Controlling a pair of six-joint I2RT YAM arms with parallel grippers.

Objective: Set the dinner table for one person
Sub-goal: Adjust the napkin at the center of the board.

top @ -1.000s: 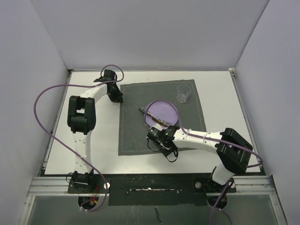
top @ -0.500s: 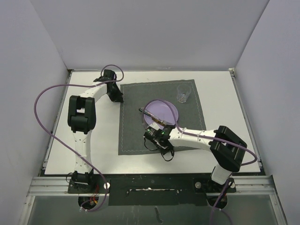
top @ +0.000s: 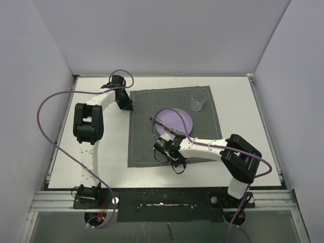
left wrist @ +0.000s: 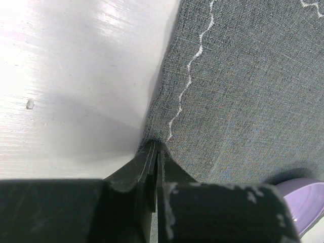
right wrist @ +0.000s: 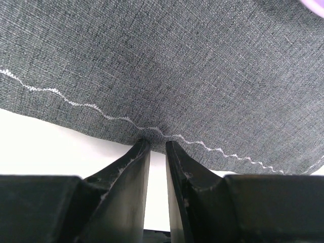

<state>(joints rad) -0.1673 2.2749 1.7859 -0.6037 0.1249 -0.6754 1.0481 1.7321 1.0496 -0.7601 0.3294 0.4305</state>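
White dinner table (top: 104,152), dark grey placemat (top: 144,131) with white wavy stitching, lilac plate (top: 178,120).

The top external view looks steeply down from above and behind the arm bases, taking in the whole dinner table (top: 66,152), its metal-rail near edge at the bottom, and the grey walls around it. The left wrist view sits very close over the placemat (left wrist: 243,86) at its left edge near the far left corner, facing along closed fingers (left wrist: 152,167). The right wrist view hangs equally close over the placemat's near edge, looking past its fingers (right wrist: 136,167). All three share the placemat; the purple plate (top: 173,121) also appears in the left wrist view.
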